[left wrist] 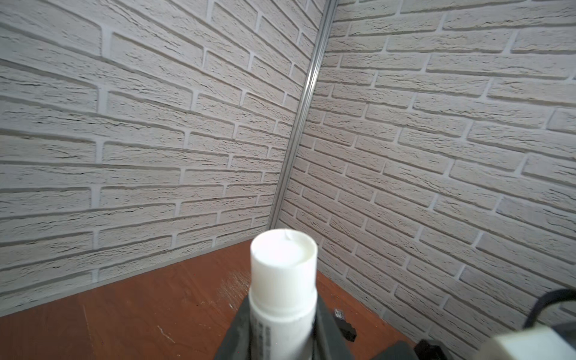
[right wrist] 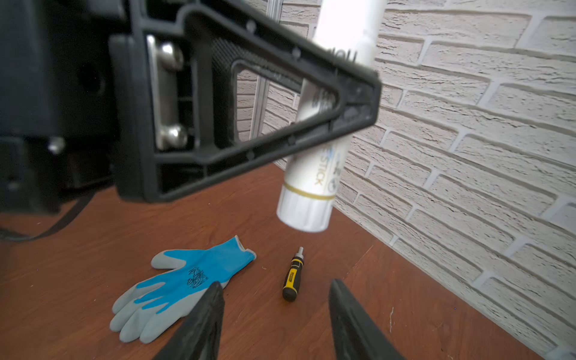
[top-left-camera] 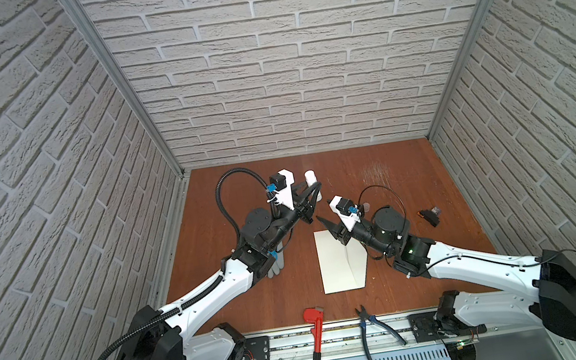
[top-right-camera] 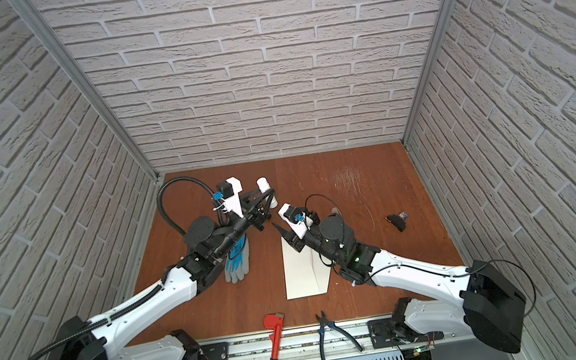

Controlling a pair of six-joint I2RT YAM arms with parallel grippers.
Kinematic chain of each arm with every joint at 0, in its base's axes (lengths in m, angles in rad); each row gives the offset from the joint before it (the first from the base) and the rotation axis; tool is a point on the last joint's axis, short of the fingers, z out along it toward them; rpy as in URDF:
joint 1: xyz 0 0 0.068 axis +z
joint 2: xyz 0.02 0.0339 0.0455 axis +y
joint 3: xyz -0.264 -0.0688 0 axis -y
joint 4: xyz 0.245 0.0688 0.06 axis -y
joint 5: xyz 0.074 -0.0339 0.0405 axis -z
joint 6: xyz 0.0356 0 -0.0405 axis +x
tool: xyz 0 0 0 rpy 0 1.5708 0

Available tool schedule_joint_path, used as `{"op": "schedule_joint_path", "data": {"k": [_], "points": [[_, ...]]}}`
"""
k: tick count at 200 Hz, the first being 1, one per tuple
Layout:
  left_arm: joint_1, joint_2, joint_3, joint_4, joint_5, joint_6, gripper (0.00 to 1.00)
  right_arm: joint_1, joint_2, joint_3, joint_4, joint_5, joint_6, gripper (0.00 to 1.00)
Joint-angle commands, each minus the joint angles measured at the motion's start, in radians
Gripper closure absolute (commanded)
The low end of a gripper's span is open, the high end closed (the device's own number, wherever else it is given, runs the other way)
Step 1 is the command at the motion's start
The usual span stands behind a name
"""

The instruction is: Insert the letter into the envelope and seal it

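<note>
**Envelope** [top-left-camera: 339, 262]: cream-white, laid flat on the brown table [top-left-camera: 242, 296] at mid-scene, in both top views. One crease is seen along it. Its far edge is overhung by the right gripper [top-left-camera: 327, 227], whose jaws are parted with nothing between them. It is well apart from the left gripper [top-left-camera: 314, 187].

**Letter:** not made out in any view.

**Left gripper:** raised off the table and clamped on a white glue stick [right wrist: 314, 174].

**Writing:** "STICK" is read on the tube above a gold band, in the right wrist view only. Black print on the glove [right wrist: 184, 286] is not legible.

**View differences:** a black-and-yellow screwdriver [right wrist: 293, 277] beside the glove is shown only by the right wrist view. The stick's cap [left wrist: 283, 258] is shown end-on by the left wrist view. The envelope is shown only by the top views.
</note>
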Motion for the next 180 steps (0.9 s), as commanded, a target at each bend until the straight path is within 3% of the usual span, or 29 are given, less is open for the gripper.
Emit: {"op": "schedule_joint_path", "data": {"k": [1,57,143,180], "points": [[-0.018,0.017,0.014,0.068,-0.092,0.029,1.0,0.009,0.039,0.005,0.23,0.076,-0.003,0.44],[-0.032,0.051,0.017,0.107,-0.099,0.011,1.0,0.009,0.13,0.03,0.303,0.112,0.012,0.44],[-0.035,0.07,0.014,0.123,-0.083,0.0,1.0,0.009,0.187,0.059,0.324,0.162,0.031,0.59],[-0.035,0.067,0.011,0.128,-0.08,-0.001,1.0,0.007,0.203,0.062,0.316,0.182,0.047,0.57]]}}
